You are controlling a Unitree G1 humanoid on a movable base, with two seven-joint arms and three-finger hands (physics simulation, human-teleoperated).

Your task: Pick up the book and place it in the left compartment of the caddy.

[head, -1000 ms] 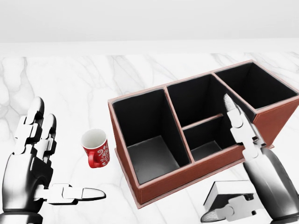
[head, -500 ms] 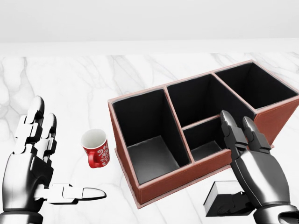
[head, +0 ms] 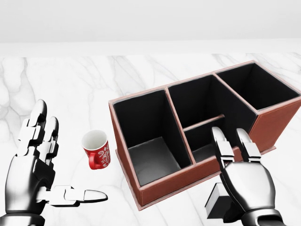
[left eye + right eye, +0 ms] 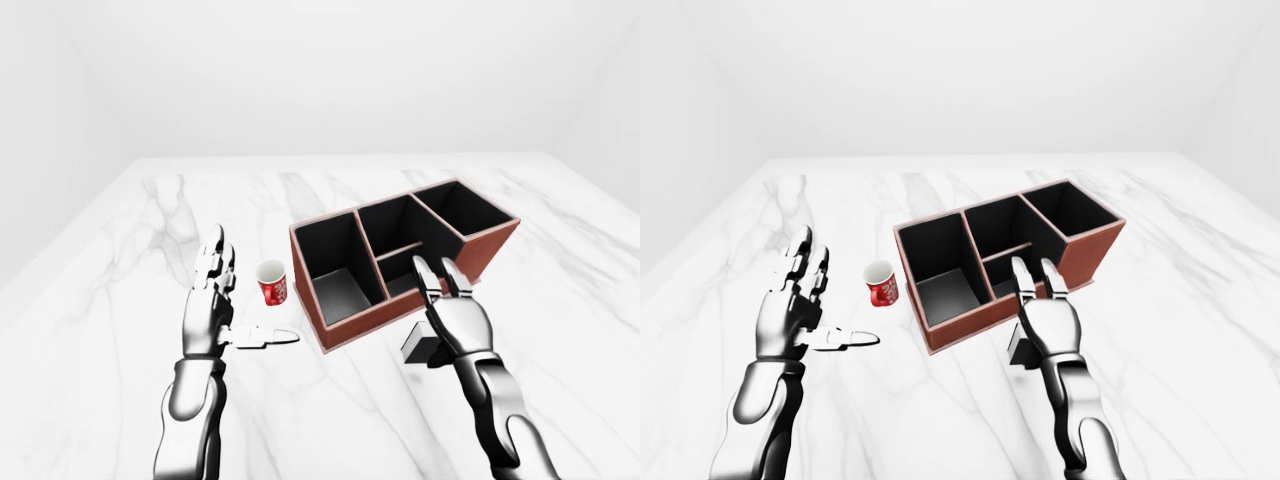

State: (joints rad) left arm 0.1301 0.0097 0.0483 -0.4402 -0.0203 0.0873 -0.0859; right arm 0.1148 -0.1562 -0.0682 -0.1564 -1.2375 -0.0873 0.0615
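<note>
- Head view: white marble table (image 3: 70, 84), grey-veined, glossy, filling most of the picture.
- Red-brown caddy (image 3: 155, 190) set at an angle on table, boxy, pale-edged rim, black smooth lining; tall left compartment (image 3: 148, 141), middle section split by a low divider, right compartment (image 3: 256, 84) at upper right; every compartment showing only bare black floor.
- Left hand (image 3: 35, 162) chrome and white, fingers close together and pointing up, thumb stuck out sideways toward right, holding nothing, touching nothing, well apart from caddy.
- Right hand (image 3: 244, 181) at lower right, palm down, fingers straight and unclenched, tips over caddy's near wall; placed above book, contact with it impossible to tell, no grasp visible.
- Book (image 3: 215, 203) dark, blocky, lying on table just beside caddy's near wall at bottom right, mostly hidden under right hand.
- Red mug (image 3: 97, 149) with white pattern, white inside, upright, left of caddy, between it and left hand.
</note>
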